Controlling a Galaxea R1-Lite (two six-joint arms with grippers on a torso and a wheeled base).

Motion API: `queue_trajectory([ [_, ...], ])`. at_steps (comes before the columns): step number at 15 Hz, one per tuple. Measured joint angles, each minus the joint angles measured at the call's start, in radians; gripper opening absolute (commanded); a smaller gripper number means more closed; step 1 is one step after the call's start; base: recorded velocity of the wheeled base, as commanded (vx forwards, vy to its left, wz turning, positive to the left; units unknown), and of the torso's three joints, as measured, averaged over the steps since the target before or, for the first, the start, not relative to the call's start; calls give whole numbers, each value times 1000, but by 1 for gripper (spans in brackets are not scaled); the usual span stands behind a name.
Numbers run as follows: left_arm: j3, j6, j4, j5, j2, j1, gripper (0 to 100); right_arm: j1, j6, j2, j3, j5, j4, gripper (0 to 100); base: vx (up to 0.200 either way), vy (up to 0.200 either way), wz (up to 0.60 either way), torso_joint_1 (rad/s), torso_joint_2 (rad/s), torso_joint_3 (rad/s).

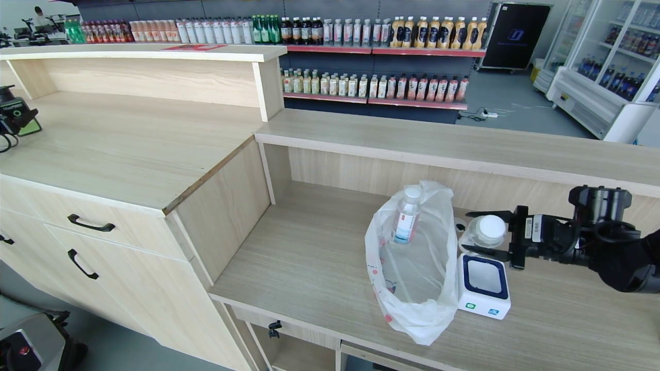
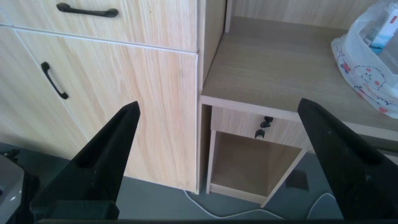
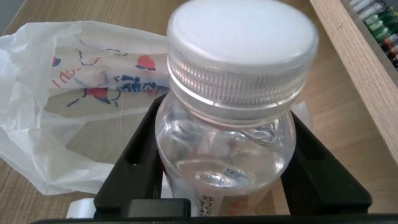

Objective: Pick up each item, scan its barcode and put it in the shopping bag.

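Here, clear bottle (image 3: 229, 140) with white ribbed cap (image 3: 241, 43), clamped in right pincer (image 1: 478, 231).

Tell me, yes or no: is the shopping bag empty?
No: a white-capped bottle sits inside the shopping bag, at its far end.

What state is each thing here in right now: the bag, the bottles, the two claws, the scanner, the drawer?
shopping bag: open, mouth up, on the lower counter.
bagged bottle: capped, standing inside the bag.
clear bottle: capped, gripped, held next to the scanner.
right gripper: shut on the clear bottle.
left gripper: open, empty.
scanner: on the counter, window facing up.
drawer: shut.
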Motion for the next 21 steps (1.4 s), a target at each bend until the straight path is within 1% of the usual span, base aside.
queue_trajectory([
  [1,0,0,0,0,0,0,100,-9,64,-33,1,-1,4,0,0,0,0,0,0,0],
  [2,0,0,0,0,0,0,100,-19,157,-75,1,-11,13,0,0,0,0,0,0,0],
  [3,0,0,0,0,0,0,100,-30,277,-130,3,-34,29,0,0,0,0,0,0,0],
  [4,0,0,0,0,0,0,100,-41,394,-187,4,-89,51,0,0,0,0,0,0,0],
  [6,0,0,0,0,0,0,100,-65,637,-334,22,-298,107,0,0,0,0,0,0,0],
  [7,0,0,0,0,0,0,100,-81,723,-405,50,-414,132,0,0,0,0,0,0,0],
  [8,0,0,0,0,0,0,100,-99,771,-467,92,-516,153,0,0,0,0,0,0,0],
  [9,0,0,0,0,0,0,100,-115,796,-526,132,-613,172,0,0,0,0,0,0,0],
  [10,0,0,0,0,0,0,100,-123,813,-573,158,-683,179,0,0,0,0,0,0,0],
  [11,0,0,0,0,0,0,100,-123,829,-608,178,-716,192,0,0,0,0,0,0,0],
  [13,0,0,0,0,0,0,100,-88,880,-656,193,-752,196,0,0,0,600,2,5,2],
  [15,0,0,0,0,0,0,100,-22,911,-680,197,-830,194,0,0,0,600,0,0,2],
  [17,0,0,0,0,0,0,100,86,936,-683,199,-909,198,0,0,0,600,10,2,0],
  [18,0,0,0,0,0,0,100,140,940,-679,203,-938,194,0,0,0,0,0,0,0],
  [19,0,0,0,0,0,0,100,183,939,-667,215,-948,196,0,0,0,0,0,0,0],
  [21,0,0,0,0,0,-1,100,212,925,-621,244,-953,199,0,0,0,0,0,0,0],
])
